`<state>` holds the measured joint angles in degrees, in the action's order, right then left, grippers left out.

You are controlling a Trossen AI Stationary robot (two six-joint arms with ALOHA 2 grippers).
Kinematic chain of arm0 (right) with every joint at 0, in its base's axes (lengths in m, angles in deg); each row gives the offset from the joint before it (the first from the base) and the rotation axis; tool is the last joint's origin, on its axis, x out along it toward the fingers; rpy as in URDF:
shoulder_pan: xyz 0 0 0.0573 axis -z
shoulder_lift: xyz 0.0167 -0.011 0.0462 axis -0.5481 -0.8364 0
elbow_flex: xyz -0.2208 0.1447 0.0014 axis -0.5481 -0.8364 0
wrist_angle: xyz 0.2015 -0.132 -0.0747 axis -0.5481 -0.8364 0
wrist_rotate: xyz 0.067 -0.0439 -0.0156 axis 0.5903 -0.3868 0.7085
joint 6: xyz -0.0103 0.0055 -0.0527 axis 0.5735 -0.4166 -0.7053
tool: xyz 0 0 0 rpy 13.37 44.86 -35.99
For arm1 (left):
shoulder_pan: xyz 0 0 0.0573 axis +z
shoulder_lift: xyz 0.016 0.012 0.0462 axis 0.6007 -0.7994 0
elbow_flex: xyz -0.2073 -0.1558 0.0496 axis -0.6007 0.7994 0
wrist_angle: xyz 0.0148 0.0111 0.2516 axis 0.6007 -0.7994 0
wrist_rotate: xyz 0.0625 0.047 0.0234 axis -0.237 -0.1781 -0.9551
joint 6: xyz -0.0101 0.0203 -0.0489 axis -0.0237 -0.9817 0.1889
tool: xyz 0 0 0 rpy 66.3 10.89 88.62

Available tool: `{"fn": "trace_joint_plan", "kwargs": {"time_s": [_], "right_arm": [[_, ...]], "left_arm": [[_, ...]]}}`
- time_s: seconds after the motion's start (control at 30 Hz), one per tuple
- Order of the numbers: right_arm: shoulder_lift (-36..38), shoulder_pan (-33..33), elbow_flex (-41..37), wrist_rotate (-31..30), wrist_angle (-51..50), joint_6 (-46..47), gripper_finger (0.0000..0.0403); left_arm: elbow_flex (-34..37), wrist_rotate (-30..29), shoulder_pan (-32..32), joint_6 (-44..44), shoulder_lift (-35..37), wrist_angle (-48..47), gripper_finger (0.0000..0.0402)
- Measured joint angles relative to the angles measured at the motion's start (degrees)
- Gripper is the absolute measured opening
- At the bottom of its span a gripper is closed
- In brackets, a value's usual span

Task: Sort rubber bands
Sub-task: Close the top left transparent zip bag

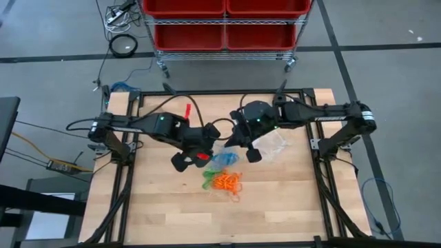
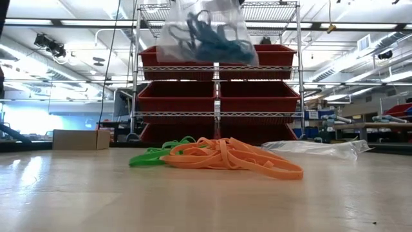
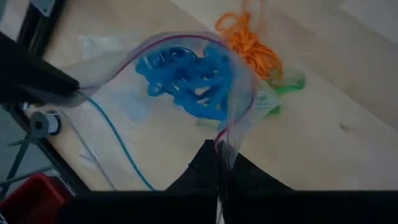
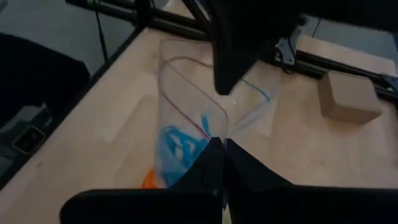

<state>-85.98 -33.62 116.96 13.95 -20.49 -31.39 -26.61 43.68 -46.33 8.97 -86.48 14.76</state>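
Overhead view: left gripper (image 1: 198, 154) and right gripper (image 1: 238, 140) meet at mid-table, each pinched shut on an edge of a clear bag (image 1: 223, 159) slung between them. Blue rubber bands (image 1: 224, 160) sit inside it; the orange rubber bands (image 1: 226, 182) and green rubber bands (image 1: 209, 180) lie on the wood just below both grippers, slightly nearer the left one.

Table-level view: the bag hangs clear above the orange heap, whose strands run crosswise; a spare bag (image 2: 315, 148) lies beside it.

Left wrist view: closed fingers clamp the bag's rim, orange pile just beyond the mouth.

Right wrist view: shut fingers hold the opposite rim; cardboard box (image 4: 349, 94) well apart.
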Motion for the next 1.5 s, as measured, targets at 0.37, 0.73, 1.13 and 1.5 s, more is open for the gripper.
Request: {"fn": "trace_joint_plan", "kwargs": {"time_s": [0.37, 0.73, 1.13, 1.5], "right_arm": [[3.9, 0.8, 0.0, -1.6, -0.8, -1.3, 0.0], [8.7, 0.8, 0.1, -4.6, -5.6, -1.1, 0.0], [8.8, 0.3, -10.2, -14.0, -13.0, 3.7, 0.0098], [8.7, -13.4, -32.2, -35.9, 1.6, 6.1, 0.0259]], "left_arm": [[-4.5, -1.3, 0.0, 4.0, 0.1, -1.6, 0.014], [-4.5, -6.2, 0.1, 10.9, 3.1, -3.5, 0.0202], [2.1, -6.2, 0.4, 25.2, 5.8, -3.2, 0.0202], [59.8, -10.1, -1.6, 33.6, 24.4, 58.2, 0.0202]]}}
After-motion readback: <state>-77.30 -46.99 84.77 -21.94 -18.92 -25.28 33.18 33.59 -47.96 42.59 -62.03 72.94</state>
